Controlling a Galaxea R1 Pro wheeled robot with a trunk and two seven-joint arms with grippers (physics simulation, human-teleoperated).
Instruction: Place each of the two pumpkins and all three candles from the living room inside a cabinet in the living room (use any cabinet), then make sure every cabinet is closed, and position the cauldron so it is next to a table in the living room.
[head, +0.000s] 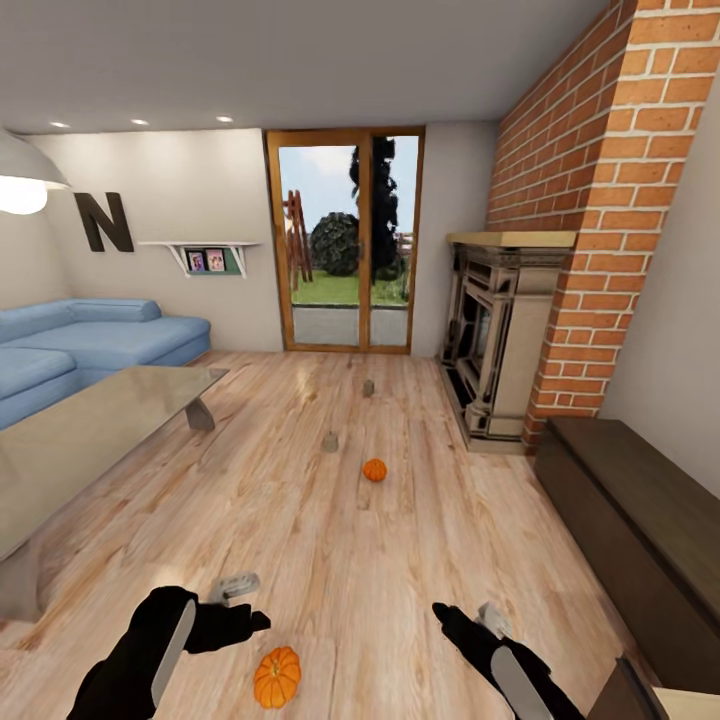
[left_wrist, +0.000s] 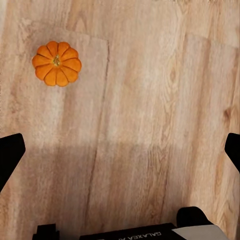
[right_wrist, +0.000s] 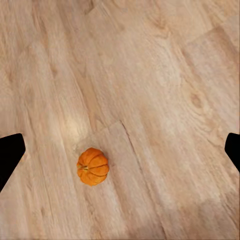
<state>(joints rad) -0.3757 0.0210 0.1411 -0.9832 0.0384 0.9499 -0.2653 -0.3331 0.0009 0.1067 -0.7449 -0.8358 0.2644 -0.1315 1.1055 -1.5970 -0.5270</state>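
Two orange pumpkins lie on the wooden floor: one close in front of me (head: 277, 676), one farther out (head: 374, 470). Two small beige candles stand beyond them, one (head: 330, 441) near the far pumpkin and another (head: 368, 386) toward the door. My left gripper (head: 236, 598) hovers just left of the near pumpkin (left_wrist: 56, 63), fingers (left_wrist: 10, 156) spread wide and empty. My right gripper (head: 482, 618) hangs to that pumpkin's right, also open, with a pumpkin (right_wrist: 93, 166) on the floor below it. The dark-brown cabinet (head: 640, 520) runs along the right wall. The glass-topped coffee table (head: 90, 430) stands at left.
A blue sofa (head: 80, 340) sits behind the coffee table. A stone fireplace (head: 500, 340) and brick chimney (head: 600, 200) stand at the right, ahead of the cabinet. A glazed wooden door (head: 345, 240) is in the far wall. Open floor stretches between table and cabinet.
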